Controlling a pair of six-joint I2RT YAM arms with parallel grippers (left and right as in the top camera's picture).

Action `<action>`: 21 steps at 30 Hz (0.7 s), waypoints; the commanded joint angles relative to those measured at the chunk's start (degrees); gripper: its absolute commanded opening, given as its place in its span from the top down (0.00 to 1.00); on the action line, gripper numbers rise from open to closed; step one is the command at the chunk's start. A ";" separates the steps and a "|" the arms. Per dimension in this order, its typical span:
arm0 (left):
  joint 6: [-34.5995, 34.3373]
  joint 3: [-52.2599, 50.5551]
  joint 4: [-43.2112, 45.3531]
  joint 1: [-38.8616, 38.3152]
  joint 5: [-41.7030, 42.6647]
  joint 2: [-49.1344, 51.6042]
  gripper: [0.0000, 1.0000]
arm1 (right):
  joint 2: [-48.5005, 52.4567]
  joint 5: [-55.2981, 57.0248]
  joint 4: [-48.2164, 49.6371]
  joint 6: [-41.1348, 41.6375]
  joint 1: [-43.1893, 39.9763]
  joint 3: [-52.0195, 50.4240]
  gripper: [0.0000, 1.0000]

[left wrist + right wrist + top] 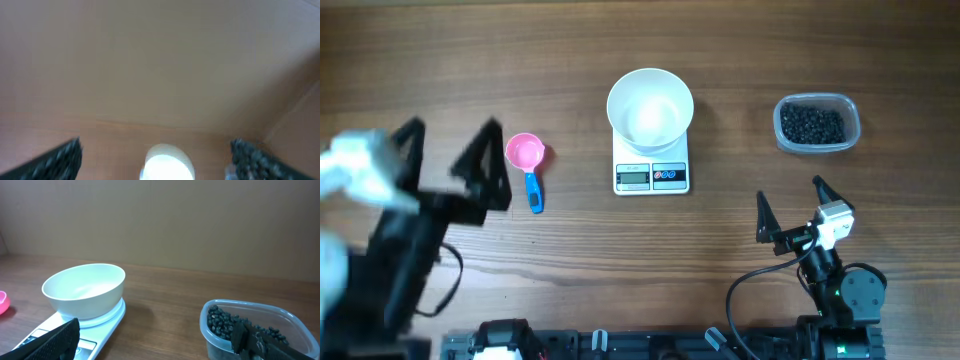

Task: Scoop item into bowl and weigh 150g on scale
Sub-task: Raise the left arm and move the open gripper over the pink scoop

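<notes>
bowl [650, 105] sat on the scale [651, 176] on the surface [620, 40]; beans [811, 124] lay in the tub [851, 132] at right. left gripper [448, 150] and right gripper [789, 195] both gaped wide, empty.

The left arm [405, 260] is reaching in from about 8 o'clock, looking blurred from above. The left gripper [450, 140] is pointing toward 12 o'clock, its jaws standing wide apart with nothing between them. The right arm [840, 290] is sitting low at about 5 o'clock, folded close to its base. The right gripper [788, 192] is aiming toward 11 o'clock, jaws likewise spread wide and gripping nothing. In each wrist view the dark fingers [55, 340] are framing the bottom corners.
</notes>
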 commanded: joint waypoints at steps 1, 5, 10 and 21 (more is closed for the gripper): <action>1.42 8.33 -10.84 0.42 1.07 12.66 0.00 | -0.46 -0.11 0.22 -0.61 0.22 -0.07 0.00; 1.18 9.35 -16.37 0.42 2.45 23.19 0.00 | -0.46 -0.11 0.22 -0.61 0.22 -0.07 0.00; 1.18 9.35 -17.03 0.42 4.13 31.98 0.00 | -0.46 -0.11 0.22 -0.63 0.22 -0.07 0.00; 1.20 9.27 -19.69 0.42 7.04 37.40 0.96 | -0.46 -0.11 0.22 -0.61 0.24 -0.07 0.00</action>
